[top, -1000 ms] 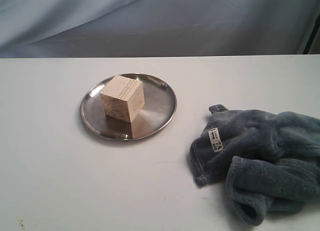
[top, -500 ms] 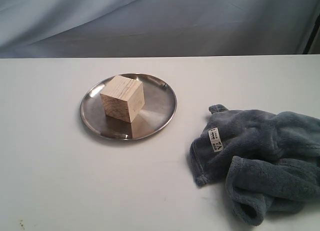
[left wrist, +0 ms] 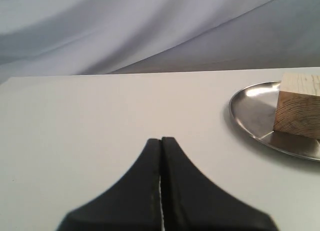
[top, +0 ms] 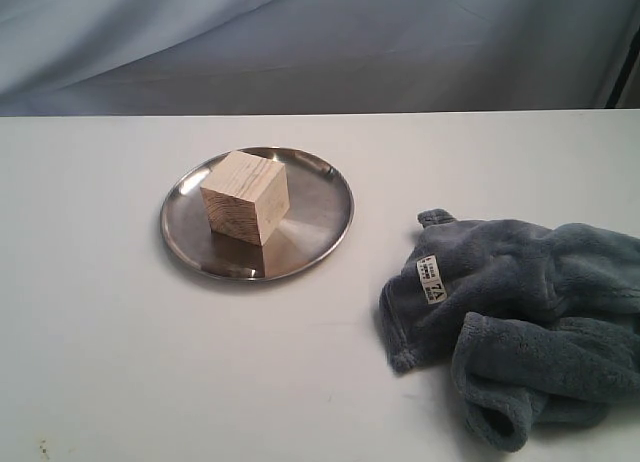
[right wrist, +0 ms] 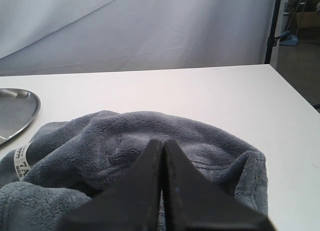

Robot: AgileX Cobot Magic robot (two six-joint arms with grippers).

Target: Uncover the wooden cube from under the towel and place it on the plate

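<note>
My left gripper (left wrist: pixel 161 140) has its black jaws pressed flat together with nothing between them, above the bare white table (left wrist: pixel 75 121). Farther out and off to the side, well apart from the tips, the wooden cube (left wrist: pixel 300 108) sits on the plate (left wrist: pixel 250 111). The cube is a pale block with sharp edges and dark grain lines on its end face. It rests flat near the plate's middle. The plate is round brushed steel, shiny, with a shallow raised rim.

My right gripper (right wrist: pixel 162 141) is likewise closed and empty. The towel (right wrist: pixel 150 128) lies just beyond its tips; I cannot tell whether they touch. It is plush blue-grey fleece, crumpled in soft folds, with a small white label (right wrist: pixel 21 162) in dark print. Beyond the table's far edge hangs a pale draped backdrop (top: pixel 300 42).
</note>
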